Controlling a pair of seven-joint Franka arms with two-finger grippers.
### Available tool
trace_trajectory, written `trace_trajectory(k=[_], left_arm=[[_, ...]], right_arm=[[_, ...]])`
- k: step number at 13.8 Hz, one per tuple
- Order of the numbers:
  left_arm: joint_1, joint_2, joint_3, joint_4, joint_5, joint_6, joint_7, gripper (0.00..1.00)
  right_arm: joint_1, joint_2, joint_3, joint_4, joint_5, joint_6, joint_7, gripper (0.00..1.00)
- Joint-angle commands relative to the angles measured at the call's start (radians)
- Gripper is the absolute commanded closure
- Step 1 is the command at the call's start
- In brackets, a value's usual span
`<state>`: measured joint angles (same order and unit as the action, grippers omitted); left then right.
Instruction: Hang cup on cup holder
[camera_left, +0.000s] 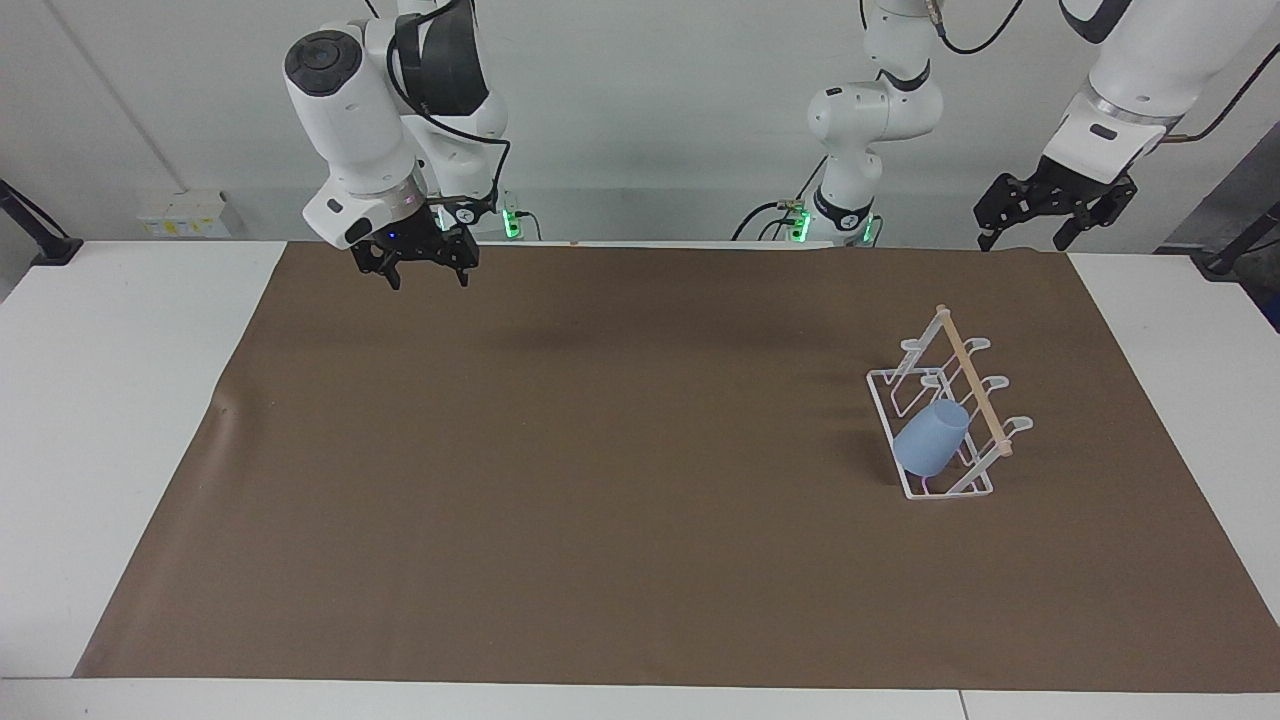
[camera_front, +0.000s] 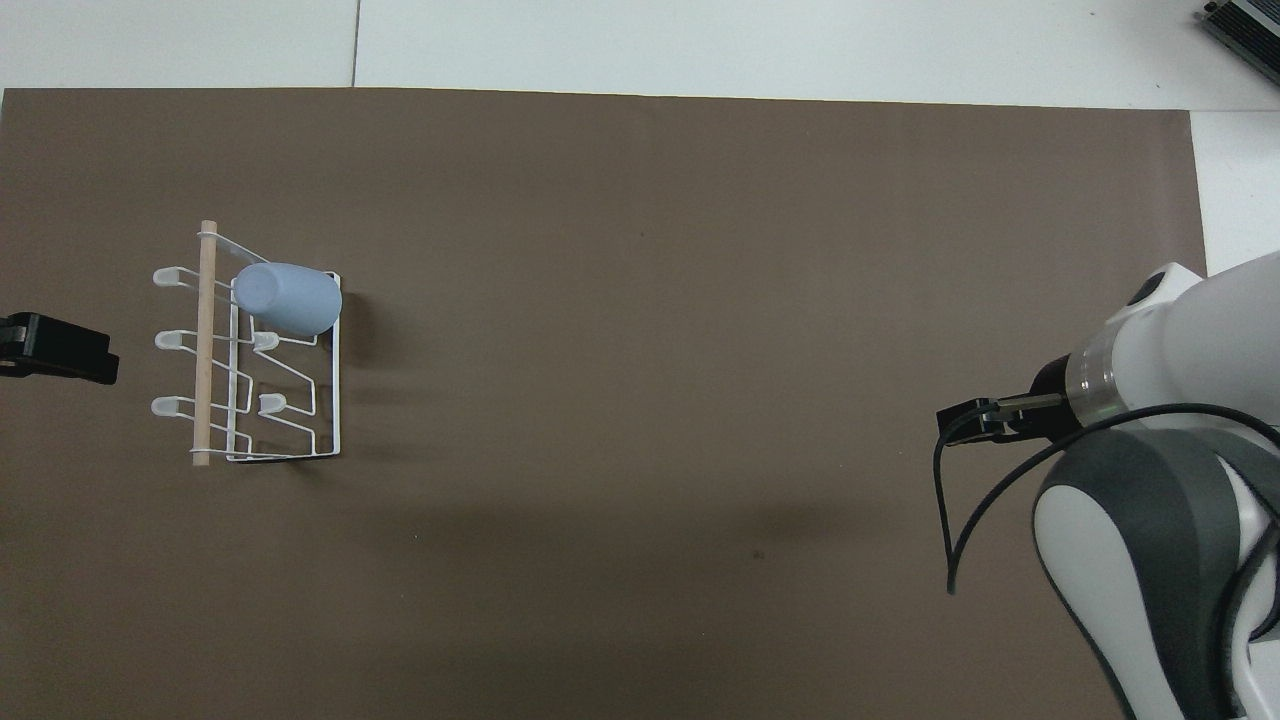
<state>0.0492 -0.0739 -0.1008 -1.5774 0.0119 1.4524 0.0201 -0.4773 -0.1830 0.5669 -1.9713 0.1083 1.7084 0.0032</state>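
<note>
At right of centre in the facing view: the cup (camera_left: 932, 451) sat tilted on a slanted prong of the cup holder (camera_left: 905, 476), mouth down toward the base and closed end up against the wooden rod (camera_left: 973, 382); nothing gripped it.
Cup, handling: judged light, stiff plastic with a smooth and probably slippery wall; it narrowed toward the closed end, so jaws there might slide off.
Cup, hold point: best taken across the wider band near the mouth, squeezing gently, since a thin wall may flex.
Cup holder: white wire, probably light enough to shift on the brown mat (camera_left: 560, 480) if the cup were tugged sideways.
Left gripper (camera_left: 1040, 226): at upper right of the facing view, raised over the mat's edge, well apart from the rack, jaws spread, empty.
Right gripper (camera_left: 423, 267): at upper left, hanging over the mat's edge, jaws apart, empty, waiting.
Facing view alone: showed the cup's tilt and both grippers' height.
Overhead view alone: showed the cup (camera_front: 288, 298) on the end prong at the rack's upper end, with the other prongs bare.
</note>
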Motion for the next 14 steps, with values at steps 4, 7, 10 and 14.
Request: trace_trajectory(k=[4,7,10,14], left_arm=[[-0.023,-0.033,0.029,-0.021,-0.036,0.011,0.021,0.00],[-0.023,-0.038,0.032,-0.029,-0.049,0.020,0.023,0.00],[-0.026,-0.046,0.032,-0.041,-0.047,0.020,0.024,0.00],[-0.028,-0.047,0.027,-0.044,-0.047,0.031,0.023,0.00]], right_arm=[[-0.011,-0.027,0.002,-0.029,0.030,0.027,-0.022,0.00],[-0.011,-0.027,0.002,-0.027,0.030,0.027,-0.022,0.00],[-0.011,-0.027,0.001,-0.029,0.030,0.027,-0.022,0.00],[-0.011,-0.027,0.001,-0.029,0.030,0.027,-0.022,0.00]])
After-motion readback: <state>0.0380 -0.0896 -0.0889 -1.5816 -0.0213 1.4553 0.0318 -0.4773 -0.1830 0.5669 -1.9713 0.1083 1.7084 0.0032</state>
